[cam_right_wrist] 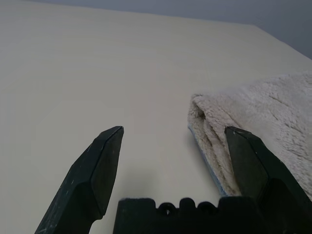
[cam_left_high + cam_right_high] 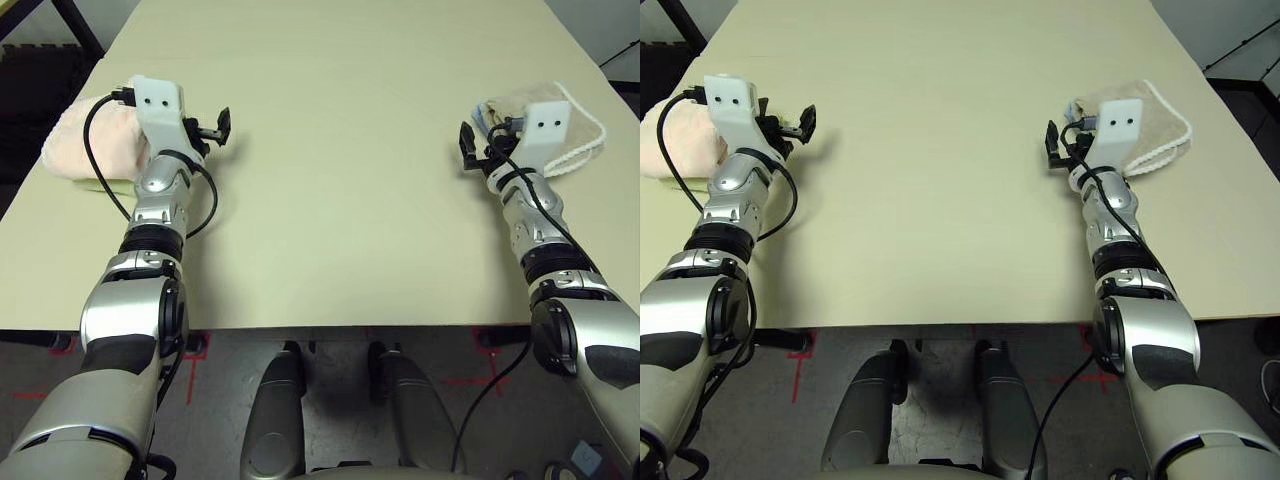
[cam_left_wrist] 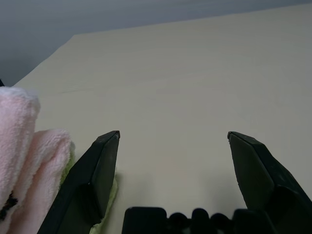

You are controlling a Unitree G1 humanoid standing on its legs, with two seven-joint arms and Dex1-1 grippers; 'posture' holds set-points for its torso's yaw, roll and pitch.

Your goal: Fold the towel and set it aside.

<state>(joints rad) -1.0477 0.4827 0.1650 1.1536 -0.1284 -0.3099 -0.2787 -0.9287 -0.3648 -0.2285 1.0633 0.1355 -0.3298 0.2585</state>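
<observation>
**Two spare towels flank a pale tabletop**

A folded beige-tan towel [image 2: 1150,125] with white corded edging lies near the right edge of the cream tabletop [image 2: 340,150]. By the left edge, a sliver of light green towel [image 3: 108,202] lies flat on the tabletop. Below the near edge, red tape marks [image 2: 190,375] show on the grey floor [image 2: 330,400].

Pale beige table [image 2: 330,200], dark grey floor [image 2: 330,400] with red tape marks [image 2: 470,381], grey wall [image 3: 73,19]
</observation>
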